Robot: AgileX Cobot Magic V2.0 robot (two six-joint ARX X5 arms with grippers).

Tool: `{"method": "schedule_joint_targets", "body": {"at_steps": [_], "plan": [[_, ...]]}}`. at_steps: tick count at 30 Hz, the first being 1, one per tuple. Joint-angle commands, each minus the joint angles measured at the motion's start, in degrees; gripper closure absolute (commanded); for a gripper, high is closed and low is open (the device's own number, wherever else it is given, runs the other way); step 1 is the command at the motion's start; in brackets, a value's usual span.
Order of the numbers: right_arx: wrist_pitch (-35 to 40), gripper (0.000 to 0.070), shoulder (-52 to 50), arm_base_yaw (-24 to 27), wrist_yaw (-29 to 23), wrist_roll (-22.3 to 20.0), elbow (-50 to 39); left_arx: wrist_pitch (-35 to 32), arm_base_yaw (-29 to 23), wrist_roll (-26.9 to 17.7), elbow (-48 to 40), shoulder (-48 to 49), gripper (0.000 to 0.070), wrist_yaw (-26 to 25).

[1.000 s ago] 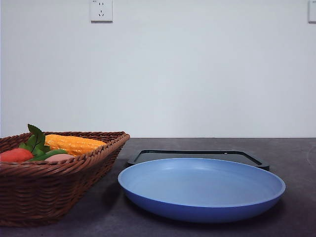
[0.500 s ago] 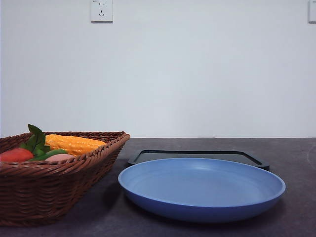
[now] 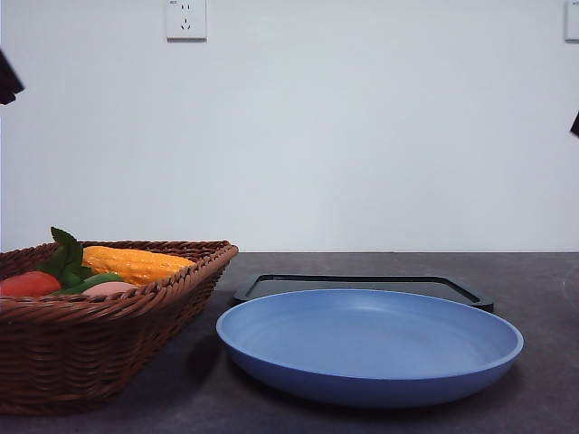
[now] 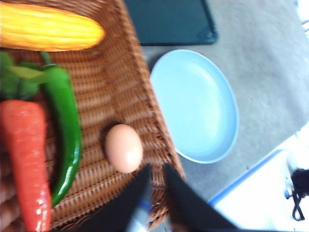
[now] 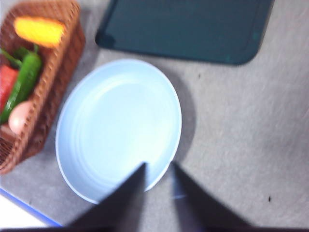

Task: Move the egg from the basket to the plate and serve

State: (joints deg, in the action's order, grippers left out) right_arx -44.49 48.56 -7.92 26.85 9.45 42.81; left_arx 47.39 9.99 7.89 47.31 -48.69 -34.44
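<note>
Both arms newly raised, egg basketed

A staged test bench rather than a lived-in kitchen: a bare white wall with two power sockets, a plain dark grey table, and glossy toy-like vegetables in a wicker basket.

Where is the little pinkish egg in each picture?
Front view: the small pinkish-tan oval egg peeks over the near rim of the brown woven wicker basket, beside the green pepper.
Left wrist view: the egg lies on the basket floor, just ahead of the left gripper.
Right wrist view: the egg sits in the basket at the picture's left edge.
Shared landmark: the wide round blue plate beside the basket.
</note>
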Motion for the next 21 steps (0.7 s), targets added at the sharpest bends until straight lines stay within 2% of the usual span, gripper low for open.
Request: {"method": "schedule_joint_targets", "body": {"at_steps": [1,3,4,8,12,15,21], "plan": [[0.3,0.0448,1.3,-0.6,0.1,0.4,0.8,-1.0,0.6,0.1,1.0,-0.4,0.0410,-0.3],[0.3,0.0446,2.7,-1.3,-0.4,0.4,0.6,-1.5,1.2,1.8,1.0,-0.4,0.0346,-0.3],[0.3,0.0446,3.4,-1.6,-0.9,0.5,0.5,-1.8,1.4,2.2,1.0,-0.4,0.0339,-0.3],[2.5,0.0446,6.8,-4.2,-1.8,1.7,-1.3,-3.4,2.5,3.7,1.0,-0.4,0.0336,-0.3],[9.0,0.0446,10.6,-7.1,-1.8,4.5,-5.2,-4.6,3.3,4.7,1.0,-0.4,0.0336,-0.3],[13.7,0.0446,13.8,-7.9,-1.8,6.4,-7.7,-5.3,3.6,5.2,1.0,-0.4,0.0336,-0.3],[20.2,0.0447,21.2,-9.6,-1.4,7.6,-8.7,-5.2,4.0,5.3,1.0,-0.4,0.0337,-0.3]]}}
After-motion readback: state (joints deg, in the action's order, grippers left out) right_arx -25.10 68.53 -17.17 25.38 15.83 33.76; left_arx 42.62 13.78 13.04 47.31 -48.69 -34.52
